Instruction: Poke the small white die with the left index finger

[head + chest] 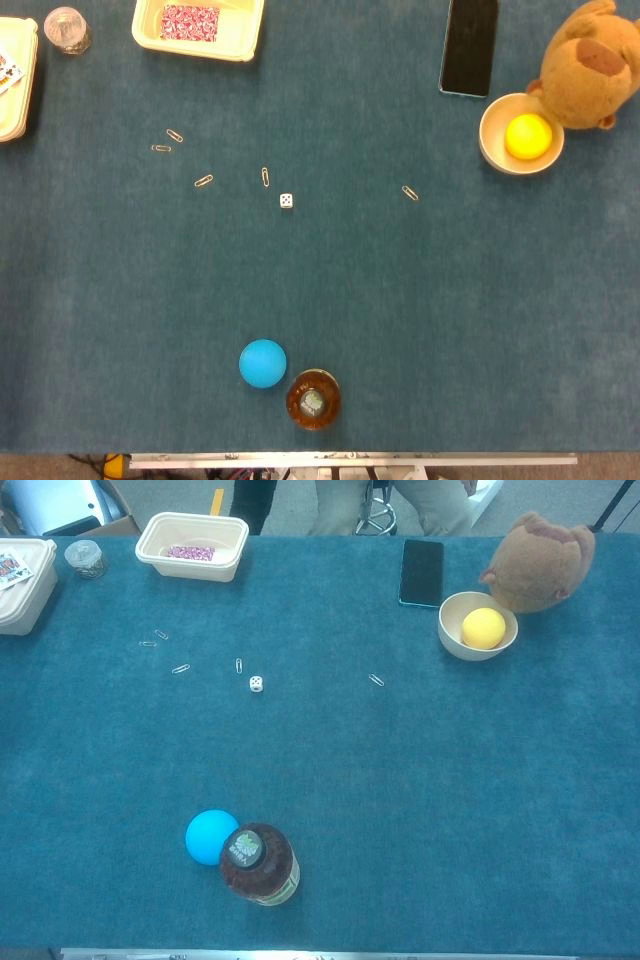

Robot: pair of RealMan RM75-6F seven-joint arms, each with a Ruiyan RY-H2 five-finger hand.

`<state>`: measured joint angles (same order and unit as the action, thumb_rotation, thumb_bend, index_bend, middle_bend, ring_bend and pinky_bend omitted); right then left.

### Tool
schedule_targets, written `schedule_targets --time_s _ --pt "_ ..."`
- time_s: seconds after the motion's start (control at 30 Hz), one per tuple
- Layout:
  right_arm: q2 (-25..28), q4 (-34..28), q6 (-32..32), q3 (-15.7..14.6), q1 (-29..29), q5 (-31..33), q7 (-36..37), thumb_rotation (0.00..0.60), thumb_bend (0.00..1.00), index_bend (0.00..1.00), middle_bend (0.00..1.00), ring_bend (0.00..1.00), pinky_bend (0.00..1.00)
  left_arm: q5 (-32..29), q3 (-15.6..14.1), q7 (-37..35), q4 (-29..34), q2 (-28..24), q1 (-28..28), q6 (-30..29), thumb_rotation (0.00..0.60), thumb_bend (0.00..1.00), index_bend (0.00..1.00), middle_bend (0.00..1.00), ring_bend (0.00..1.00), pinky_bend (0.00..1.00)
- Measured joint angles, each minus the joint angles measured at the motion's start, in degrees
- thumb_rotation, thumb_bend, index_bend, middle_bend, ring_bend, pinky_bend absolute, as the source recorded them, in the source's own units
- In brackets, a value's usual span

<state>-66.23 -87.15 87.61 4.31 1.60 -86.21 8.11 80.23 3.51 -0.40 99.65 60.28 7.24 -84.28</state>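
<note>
You get even, bright overhead light in both views, with only short soft shadows under the blue ball (262,363) and the bottle (313,399). The yellow ball (483,627) looks nearly blown out. The cloth (450,320) shows no glare. The head view is slightly softer; the paper clips (181,668) stay tiny but readable.
</note>
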Motion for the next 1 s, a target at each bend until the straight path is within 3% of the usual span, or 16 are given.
schedule_targets --time_s 0.33,0.53,0.73,1.0 --pt "-0.3 -0.1 -0.4 0.0 0.4 0.0 -0.5 0.6 0.29 0.38 0.33 0.23 0.36 0.3 0.4 -1.2 -1.0 -0.1 0.9 2.0 0.6 0.46 0.12 0.42 0.35 0.36" --pt "-0.4 -0.1 -0.6 0.0 0.5 0.0 -0.5 0.6 0.29 0.38 0.33 0.23 0.36 1.1 0.8 -3.3 -2.0 -1.0 3.8 7.1 0.6 0.46 0.14 0.44 0.36 0.39" --pt "-0.3 -0.1 -0.7 0.1 0.5 0.2 -0.6 0.6 0.29 0.38 0.33 0.23 0.36 2.8 1.0 -6.6 -3.0 -2.2 8.7 14.8 0.6 0.46 0.19 0.63 0.55 0.67" --pt "-0.2 -0.1 -1.1 0.3 0.7 0.7 -1.0 0.6 0.29 0.38 0.33 0.23 0.36 5.5 0.4 -9.9 -5.9 -2.0 16.4 26.6 0.6 0.46 0.2 0.9 0.77 0.82"
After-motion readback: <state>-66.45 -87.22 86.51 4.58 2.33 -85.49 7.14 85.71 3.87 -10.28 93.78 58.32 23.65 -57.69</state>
